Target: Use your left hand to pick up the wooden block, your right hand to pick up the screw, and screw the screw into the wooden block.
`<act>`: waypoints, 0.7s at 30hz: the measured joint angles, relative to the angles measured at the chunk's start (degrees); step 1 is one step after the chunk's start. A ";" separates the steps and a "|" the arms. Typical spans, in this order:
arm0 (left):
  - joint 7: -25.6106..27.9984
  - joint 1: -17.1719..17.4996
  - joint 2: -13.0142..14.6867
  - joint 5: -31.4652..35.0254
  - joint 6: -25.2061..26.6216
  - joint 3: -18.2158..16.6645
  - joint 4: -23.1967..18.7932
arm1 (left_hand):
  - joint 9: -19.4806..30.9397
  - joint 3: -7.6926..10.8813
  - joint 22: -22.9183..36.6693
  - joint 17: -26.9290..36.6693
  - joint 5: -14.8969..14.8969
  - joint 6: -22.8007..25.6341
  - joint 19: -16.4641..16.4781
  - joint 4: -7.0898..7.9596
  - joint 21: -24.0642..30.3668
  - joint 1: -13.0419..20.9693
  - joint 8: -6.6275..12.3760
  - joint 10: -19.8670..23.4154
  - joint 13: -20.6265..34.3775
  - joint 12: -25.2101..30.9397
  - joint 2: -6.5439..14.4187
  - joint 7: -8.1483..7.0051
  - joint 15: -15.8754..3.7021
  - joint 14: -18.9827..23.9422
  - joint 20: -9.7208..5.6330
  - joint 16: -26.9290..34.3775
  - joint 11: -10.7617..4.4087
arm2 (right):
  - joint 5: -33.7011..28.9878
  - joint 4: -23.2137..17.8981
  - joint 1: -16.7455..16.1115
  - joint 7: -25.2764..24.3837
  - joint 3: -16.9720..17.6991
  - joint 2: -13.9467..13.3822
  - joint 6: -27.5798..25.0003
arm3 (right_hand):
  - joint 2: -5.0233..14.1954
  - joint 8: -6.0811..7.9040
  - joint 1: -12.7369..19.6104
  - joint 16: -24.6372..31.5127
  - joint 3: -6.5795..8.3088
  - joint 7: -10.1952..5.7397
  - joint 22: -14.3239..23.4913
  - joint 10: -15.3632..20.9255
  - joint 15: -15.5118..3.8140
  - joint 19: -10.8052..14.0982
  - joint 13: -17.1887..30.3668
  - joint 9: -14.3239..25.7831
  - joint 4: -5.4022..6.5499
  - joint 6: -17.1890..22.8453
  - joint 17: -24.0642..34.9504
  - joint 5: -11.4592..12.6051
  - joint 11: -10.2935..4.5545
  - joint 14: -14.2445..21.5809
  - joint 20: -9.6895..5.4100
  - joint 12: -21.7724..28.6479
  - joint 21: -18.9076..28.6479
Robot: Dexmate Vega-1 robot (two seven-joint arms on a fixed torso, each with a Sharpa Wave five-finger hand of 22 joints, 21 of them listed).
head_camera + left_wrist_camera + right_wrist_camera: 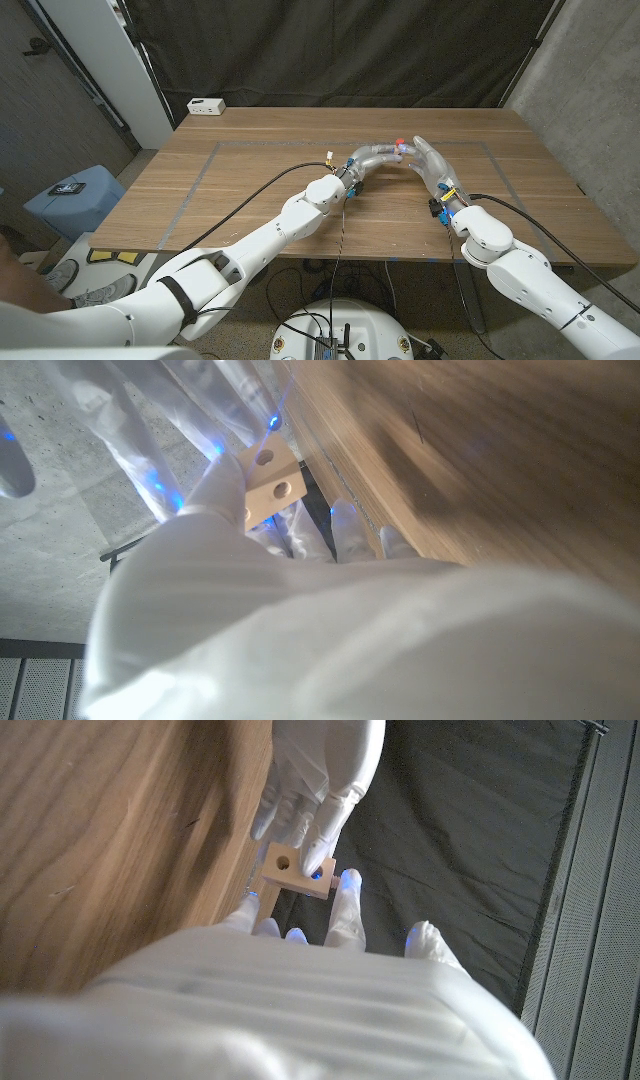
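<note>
L hand [318, 775] grips pale drilled wooden block [292, 870]; R hand [432, 165] grasp unclear, over wood-grain table [250, 190]

Wooden worktop [250, 190] marked with grey tape lines [200, 175]; a white box [206, 105] sits at its far left corner.

One wooden table [250, 200] | two robot hands, left hand [375, 157] and right hand [432, 160], meeting above it | one wooden block [292, 871] with two round holes showing in the left wrist view | one white box [206, 105] at the table's far corner | one blue stool [75, 197] beside the table
</note>
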 measured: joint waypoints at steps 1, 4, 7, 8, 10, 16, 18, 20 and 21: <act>0.01 0.02 0.04 0.02 0.06 0.01 -0.08 | 0.00 0.00 0.00 0.00 -0.01 0.00 0.00 0.00 0.00 0.00 0.00 0.00 0.00 0.00 0.00 0.00 0.00 0.00 0.00 0.00 0.00 | -0.02 -0.07 -0.04 0.01 0.01 -0.06 -0.04 | 0.00 0.00 0.00 0.00 0.09 0.00 0.00 0.00 0.00 0.00 0.00 0.00 -0.09 0.00 0.00 0.00 0.00 0.00 0.00 0.00 0.00; 0.01 0.05 0.12 0.04 0.17 0.04 -0.23 | 0.00 0.00 0.00 0.00 -0.01 -0.01 0.00 0.00 0.00 -0.11 0.21 0.00 -0.01 0.00 0.11 0.01 0.00 0.00 0.00 0.00 0.00 | -0.09 -0.27 -0.16 0.02 0.09 -0.22 -0.16 | 0.00 0.00 0.00 0.00 0.14 -0.12 0.00 0.00 0.00 0.12 0.00 0.00 -0.14 0.51 0.00 0.00 0.00 0.00 0.11 0.00 0.00; 0.01 0.07 0.17 0.06 0.29 0.07 -0.31 | 0.00 -0.01 0.00 0.00 -0.01 -0.01 0.00 -0.01 0.00 -0.39 0.21 0.00 -0.01 0.01 -0.08 0.01 0.00 0.00 0.00 0.00 0.00 | -0.16 -0.43 -0.29 -0.01 0.18 -0.34 -0.29 | 0.00 0.00 0.00 0.00 0.14 -0.32 0.00 0.00 0.00 0.52 0.00 0.00 -0.14 0.71 0.00 0.00 0.00 0.00 -0.11 0.00 0.00; 0.01 0.07 0.19 0.07 0.35 0.08 -0.34 | 0.00 -0.01 0.00 0.00 -0.01 -0.02 0.00 -0.01 0.00 -0.39 0.21 0.00 -0.01 0.01 -0.08 0.01 0.00 0.00 0.00 0.00 0.00 | -0.18 -0.50 -0.36 -0.05 0.24 -0.40 -0.32 | 0.00 0.00 0.00 0.00 0.14 -0.34 0.00 0.00 0.00 0.51 0.00 0.00 -0.14 0.72 0.00 0.00 0.00 0.00 -0.11 0.00 0.00; 0.01 0.07 0.20 0.07 0.37 0.08 -0.36 | -0.01 -0.01 0.00 0.00 -0.01 -0.02 0.00 -0.01 0.00 -0.46 0.21 0.00 -0.01 0.01 -0.01 0.02 0.00 0.00 0.00 0.00 0.00 | -0.19 -0.67 -0.51 -0.16 0.40 -0.48 -0.38 | 0.00 0.00 0.00 0.00 0.14 -0.11 0.00 0.00 0.00 0.58 0.00 0.00 -0.14 1.13 0.00 0.00 0.00 0.00 -0.17 0.00 0.00; -0.02 0.07 0.27 0.10 0.44 0.11 -0.47 | -0.06 -0.06 0.00 0.00 -0.02 0.19 0.00 -0.06 0.00 -0.45 0.20 0.03 -0.04 0.01 -0.01 -0.19 0.00 0.00 0.00 0.00 0.02 | -0.21 -1.07 -1.16 -0.85 1.12 -0.75 -0.66 | 0.22 0.00 0.22 0.00 0.45 -0.20 0.00 0.00 0.01 1.02 0.00 0.00 -0.45 1.65 0.00 0.00 0.01 0.00 -0.62 0.22 0.00; -0.03 0.07 0.30 0.11 0.46 0.12 -0.51 | -0.06 -0.07 0.00 0.00 -0.03 0.19 0.00 -0.07 0.00 -0.45 0.20 0.23 -0.07 0.02 -0.01 -0.19 0.00 0.00 0.00 0.00 0.09 | -0.23 -1.19 -1.35 -1.12 1.33 -0.82 -0.76 | 0.22 0.00 0.22 0.00 0.46 -0.11 0.00 0.00 0.01 1.03 0.00 0.00 -0.46 1.74 0.00 0.00 0.01 0.00 -0.62 0.22 0.00; -0.05 0.08 0.33 0.11 0.49 0.12 -0.55 | -0.06 -0.07 0.00 0.00 -0.08 0.19 0.00 -0.07 0.00 -0.45 0.20 0.35 -0.07 0.01 -0.02 -0.19 0.00 0.00 0.00 0.00 0.11 | -0.26 -1.31 -1.60 -1.39 1.64 -0.93 -0.86 | 0.22 0.00 0.22 0.00 0.46 -0.11 0.00 0.00 0.01 1.02 0.00 0.00 -0.46 1.73 0.00 0.00 0.01 0.01 -0.62 0.22 0.00; -0.06 0.08 0.34 0.11 0.50 0.13 -0.57 | -0.06 -0.07 0.00 0.00 -0.08 0.19 0.00 -0.07 0.00 -0.45 0.20 0.35 -0.07 0.01 -0.02 -0.19 0.00 0.00 0.00 0.00 0.11 | -0.28 -1.33 -1.70 -1.47 1.76 -0.96 -0.89 | 0.22 0.00 0.22 0.00 0.46 -0.11 0.00 0.00 0.01 1.02 0.00 0.01 -0.46 1.73 0.00 0.00 0.01 0.00 -0.62 0.22 0.00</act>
